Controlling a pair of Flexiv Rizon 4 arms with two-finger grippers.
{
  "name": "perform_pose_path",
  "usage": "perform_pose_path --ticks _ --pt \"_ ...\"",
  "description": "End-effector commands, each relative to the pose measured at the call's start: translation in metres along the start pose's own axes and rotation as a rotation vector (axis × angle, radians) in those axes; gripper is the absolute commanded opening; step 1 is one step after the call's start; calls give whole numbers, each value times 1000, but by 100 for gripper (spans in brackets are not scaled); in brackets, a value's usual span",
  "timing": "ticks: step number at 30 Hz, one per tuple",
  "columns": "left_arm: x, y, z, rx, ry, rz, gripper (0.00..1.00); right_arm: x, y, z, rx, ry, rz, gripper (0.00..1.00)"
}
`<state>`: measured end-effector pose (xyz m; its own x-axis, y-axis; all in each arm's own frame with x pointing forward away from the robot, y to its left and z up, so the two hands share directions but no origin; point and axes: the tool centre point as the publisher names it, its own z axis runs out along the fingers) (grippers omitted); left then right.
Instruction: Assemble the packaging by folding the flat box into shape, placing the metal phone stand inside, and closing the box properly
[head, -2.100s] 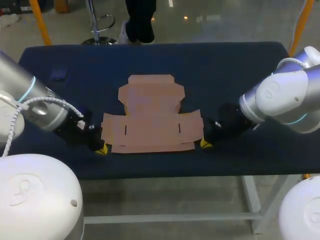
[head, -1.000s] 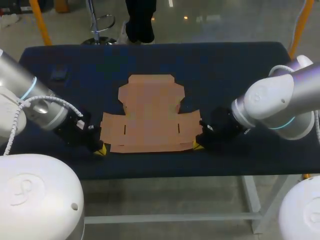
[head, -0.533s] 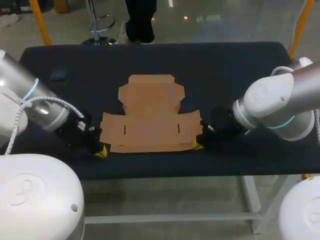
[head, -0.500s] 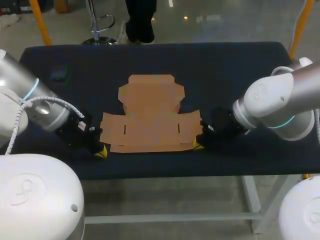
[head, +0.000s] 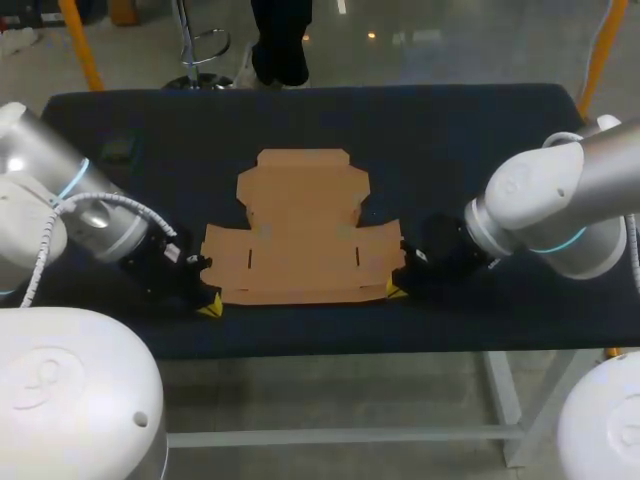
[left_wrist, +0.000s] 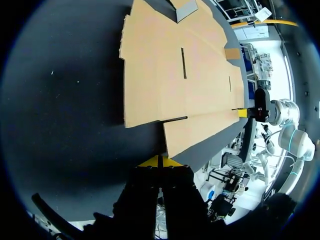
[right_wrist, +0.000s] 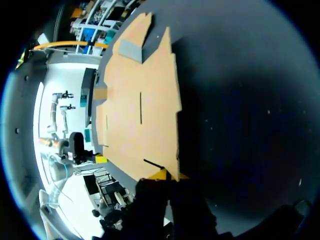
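Folding stage, not yet begun: the flat box (head: 300, 230) lies unfolded mid-table, while the left gripper (head: 209, 307) and right gripper (head: 396, 291), tips pressed together and empty, flank its near corners, seemingly ready to lift the front flap.

From the head view the left gripper (head: 209, 308) is plainly visible, black with a yellow tip; the right gripper (head: 396, 292) likewise. If these tips touch the flat brown cardboard box (head: 300, 230), I cannot tell. One small dark object (head: 118, 148) at the far left is too dim to identify.
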<state>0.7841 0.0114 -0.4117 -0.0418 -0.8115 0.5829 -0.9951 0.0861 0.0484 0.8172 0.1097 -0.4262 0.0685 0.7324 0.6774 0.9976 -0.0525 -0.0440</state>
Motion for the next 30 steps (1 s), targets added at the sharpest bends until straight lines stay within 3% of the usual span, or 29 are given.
perform_pose_path --ticks 1,10,19,30 --pt "0 -6 4 -15 5 3 0 -1 2 -1 7 7 -3 0" --pt "2 -9 2 -9 1 10 0 0 3 -1 5 5 -4 0" --pt "-4 3 -7 28 -5 -18 0 -1 5 0 9 3 -4 0" --pt "-10 -17 -6 35 -9 -38 0 -1 6 0 14 -1 -2 0"
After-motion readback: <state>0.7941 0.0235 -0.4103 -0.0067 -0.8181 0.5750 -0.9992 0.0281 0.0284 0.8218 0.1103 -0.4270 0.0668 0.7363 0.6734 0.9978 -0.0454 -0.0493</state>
